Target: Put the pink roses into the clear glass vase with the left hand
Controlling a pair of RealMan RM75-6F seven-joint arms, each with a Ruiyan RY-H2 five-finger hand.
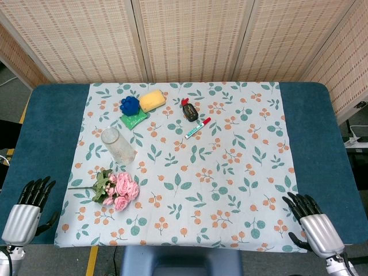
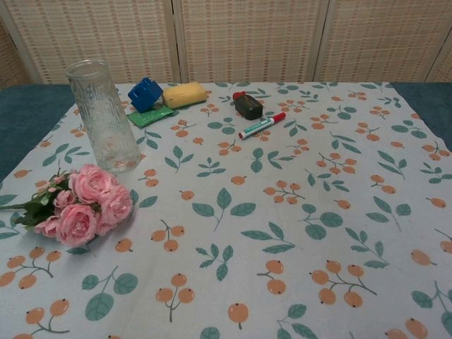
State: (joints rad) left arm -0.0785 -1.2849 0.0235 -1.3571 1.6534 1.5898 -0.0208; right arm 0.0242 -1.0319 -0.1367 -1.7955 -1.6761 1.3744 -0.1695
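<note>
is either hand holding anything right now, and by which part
Nothing is held. The left hand and right hand sit open at the table's near edge; the roses lie untouched beside the vase.

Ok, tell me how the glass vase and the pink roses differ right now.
The glass vase stands upright, while the pink roses lie flat on their side. The vase is clear and empty; the roses are pink with green leaves and a stem pointing left. In the chest view the vase stands taller than the low bunch. Both rest on the patterned cloth at the table's left, near each other, untouched by either hand.
</note>
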